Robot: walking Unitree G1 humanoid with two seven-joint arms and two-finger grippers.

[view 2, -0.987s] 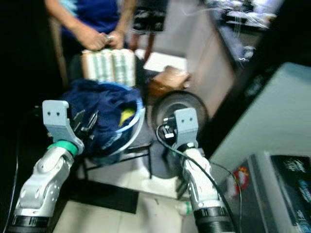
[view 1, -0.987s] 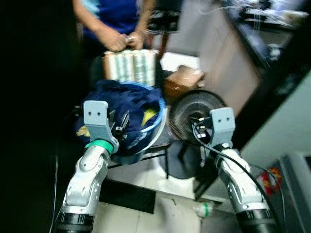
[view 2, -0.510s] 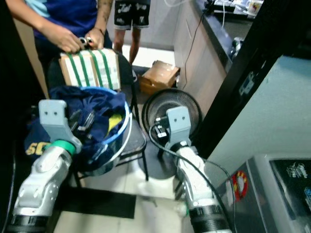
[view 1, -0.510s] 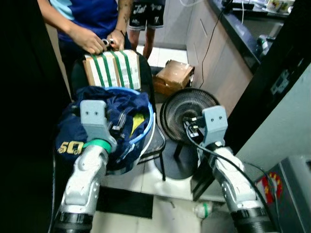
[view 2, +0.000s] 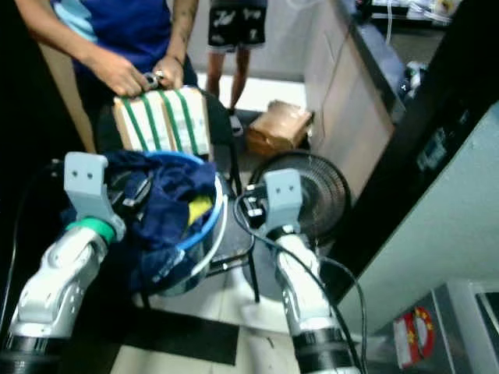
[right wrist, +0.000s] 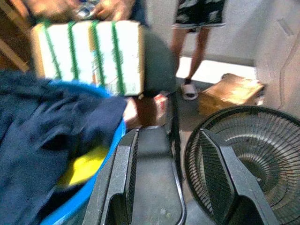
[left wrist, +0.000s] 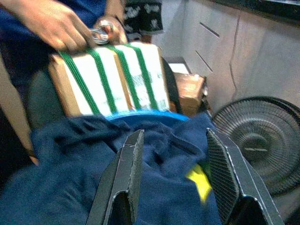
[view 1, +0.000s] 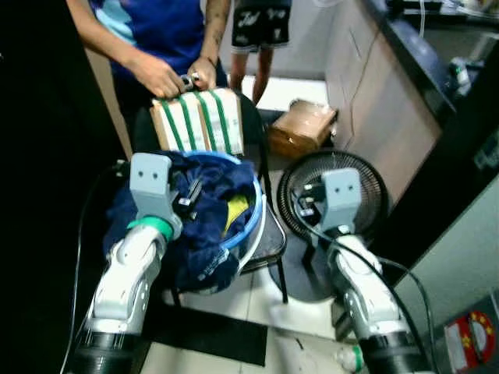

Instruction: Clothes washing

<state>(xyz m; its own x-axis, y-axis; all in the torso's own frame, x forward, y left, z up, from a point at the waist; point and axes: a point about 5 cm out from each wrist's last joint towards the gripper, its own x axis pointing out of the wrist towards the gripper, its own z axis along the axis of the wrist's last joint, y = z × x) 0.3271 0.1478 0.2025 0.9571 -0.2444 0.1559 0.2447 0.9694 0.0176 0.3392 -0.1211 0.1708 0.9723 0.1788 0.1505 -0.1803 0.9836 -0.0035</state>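
A blue laundry basket heaped with navy clothes and a yellow piece sits on a black chair. My left gripper hovers open over the navy clothes, nothing between its fingers. My right gripper hangs open just right of the basket, above the chair seat, beside the basket's blue rim. Its fingers are empty.
A person stands behind the chair, hands on a green-strapped box that leans against the chair back. A black floor fan stands right of the chair, a cardboard box behind it. A cabinet and a grey appliance run along the right.
The whole picture has shifted with the camera, and its blur has cleared. Both arms keep about the same raised pose by the basket. The person's hands stay on the strapped box.
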